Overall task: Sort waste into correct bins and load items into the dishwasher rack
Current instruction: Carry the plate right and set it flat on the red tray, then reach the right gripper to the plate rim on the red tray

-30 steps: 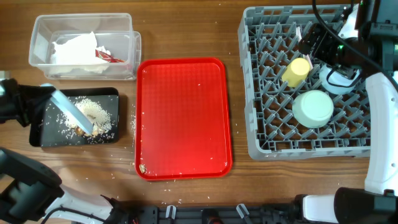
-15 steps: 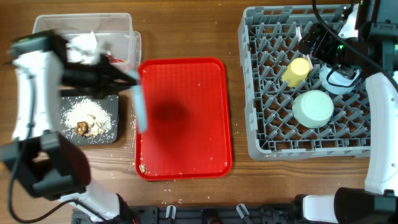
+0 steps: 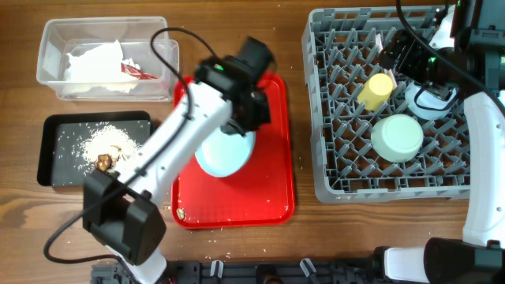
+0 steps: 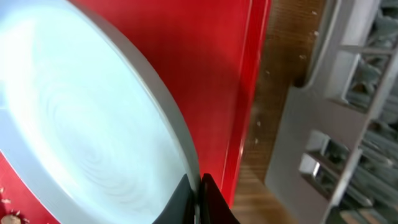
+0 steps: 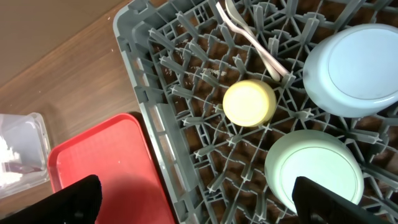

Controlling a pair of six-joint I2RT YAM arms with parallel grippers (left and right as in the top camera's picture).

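My left gripper is shut on the rim of the light blue plate, which hangs over the red tray. From overhead the plate lies just below the left gripper. The grey dishwasher rack holds the yellow cup, mint-green bowl, light blue bowl and white spoon. My right gripper stands open above the rack's left part, holding nothing. The clear tub holds the napkin and red wrapper. Crumbs and brown lumps lie in the black tray.
A few crumbs are scattered on the red tray and on the wooden table beside the black tray. My left arm stretches diagonally from the front left across the tray. The right arm covers the rack's far right corner.
My left arm has swung right from over the black tray to over the red tray, carrying the plate, which now faces up instead of tilting on edge. The right arm has not moved.
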